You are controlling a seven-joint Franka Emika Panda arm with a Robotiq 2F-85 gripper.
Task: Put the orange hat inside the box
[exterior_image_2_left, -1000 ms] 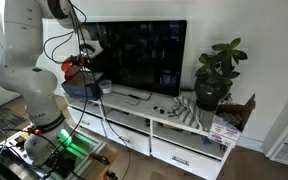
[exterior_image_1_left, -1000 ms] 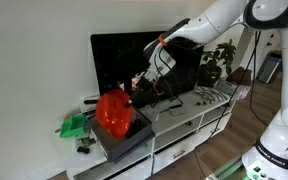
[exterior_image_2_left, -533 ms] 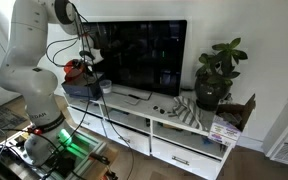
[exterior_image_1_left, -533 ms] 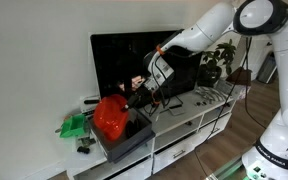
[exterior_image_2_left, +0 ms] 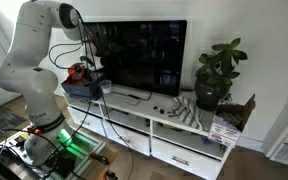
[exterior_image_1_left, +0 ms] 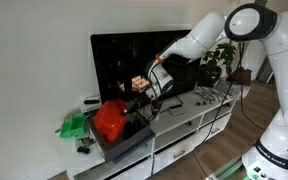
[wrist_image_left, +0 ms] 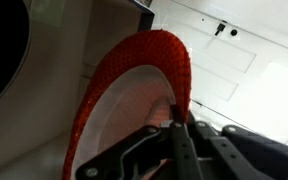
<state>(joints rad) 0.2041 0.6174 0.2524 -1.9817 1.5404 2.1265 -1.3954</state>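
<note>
The orange hat (exterior_image_1_left: pixel 109 119) is a glossy red-orange dome held low over the grey box (exterior_image_1_left: pixel 124 141) at the near end of the white TV stand. My gripper (exterior_image_1_left: pixel 134 101) is shut on the hat's rim. In an exterior view the hat (exterior_image_2_left: pixel 77 71) shows as a small orange shape above the box (exterior_image_2_left: pixel 85 88). In the wrist view the hat (wrist_image_left: pixel 134 75) fills the middle, seen from its inner side, with my gripper (wrist_image_left: pixel 174 115) clamped on its edge. I cannot tell whether the hat touches the box.
A large dark TV (exterior_image_1_left: pixel 134 60) stands behind the box. A green object (exterior_image_1_left: pixel 73 125) lies beside the box. A potted plant (exterior_image_2_left: pixel 213 75) and small items (exterior_image_2_left: pixel 189 112) sit further along the stand, over white drawers (exterior_image_2_left: pixel 184 150).
My gripper has moved down and toward the box with the hat, which now sits lower over it than a second ago.
</note>
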